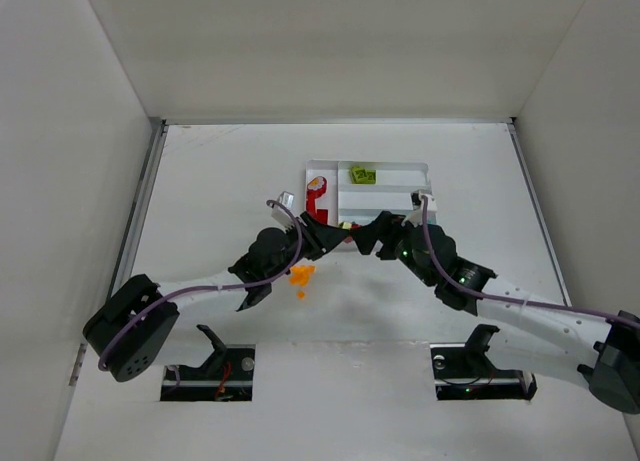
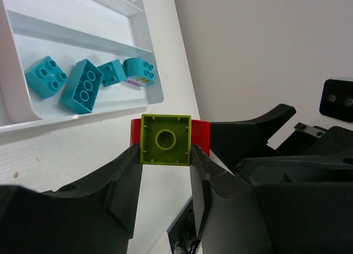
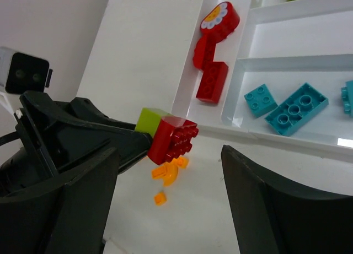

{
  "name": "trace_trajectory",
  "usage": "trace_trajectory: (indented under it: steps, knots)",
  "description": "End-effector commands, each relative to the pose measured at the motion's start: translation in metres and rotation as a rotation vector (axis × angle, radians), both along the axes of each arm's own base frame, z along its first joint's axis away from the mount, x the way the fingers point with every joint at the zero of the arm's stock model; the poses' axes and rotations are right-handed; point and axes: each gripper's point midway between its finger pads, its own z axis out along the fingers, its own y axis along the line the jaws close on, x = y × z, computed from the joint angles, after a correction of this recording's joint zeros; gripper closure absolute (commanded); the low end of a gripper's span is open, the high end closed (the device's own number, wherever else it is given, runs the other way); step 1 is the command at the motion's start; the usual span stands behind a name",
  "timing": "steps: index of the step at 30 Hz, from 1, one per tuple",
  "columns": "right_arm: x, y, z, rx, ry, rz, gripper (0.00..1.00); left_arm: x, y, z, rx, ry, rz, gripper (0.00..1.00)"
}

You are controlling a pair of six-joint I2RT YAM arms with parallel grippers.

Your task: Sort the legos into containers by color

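Observation:
My left gripper (image 2: 165, 152) is shut on a lime green lego (image 2: 165, 139) with a red lego (image 2: 202, 134) stuck to its far side. In the right wrist view this pair, green (image 3: 148, 119) and red (image 3: 174, 139), hangs above the table between the wide-apart fingers of my open right gripper (image 3: 171, 196), which touches neither. From above, the left gripper (image 1: 325, 239) and right gripper (image 1: 378, 236) meet tip to tip at the near edge of the white tray (image 1: 390, 165). Orange legos (image 1: 302, 274) lie on the table below.
The tray's tall narrow section holds red legos (image 3: 212, 80), one with a flower face (image 3: 220, 17). One long section holds several teal legos (image 2: 83, 86); the far one holds a green lego (image 1: 362, 173). White walls enclose the table.

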Motion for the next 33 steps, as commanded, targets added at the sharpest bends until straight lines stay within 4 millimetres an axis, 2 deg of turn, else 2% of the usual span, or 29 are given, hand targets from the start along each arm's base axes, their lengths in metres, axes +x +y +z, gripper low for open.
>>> trace_trajectory:
  steps: [1, 5, 11, 24, 33]
  knots:
    - [0.000, 0.021, 0.035, 0.051, -0.082, 0.074, 0.19, 0.002, -0.007, 0.032, -0.046, -0.074, -0.007, 0.87]
    - [-0.001, 0.025, 0.040, 0.068, -0.086, 0.092, 0.19, -0.002, -0.009, 0.035, -0.066, -0.063, -0.025, 0.87]
    - [0.009, 0.018, 0.031, 0.090, -0.043, 0.047, 0.35, -0.003, -0.010, 0.037, -0.069, -0.066, -0.031, 0.87]
    - [0.018, 0.020, 0.015, 0.085, 0.012, 0.035, 0.54, -0.008, -0.016, 0.037, -0.062, -0.077, -0.049, 0.87]
    - [0.019, 0.018, 0.004, 0.091, 0.041, 0.016, 0.74, -0.007, -0.014, 0.039, -0.061, -0.086, -0.042, 0.87]
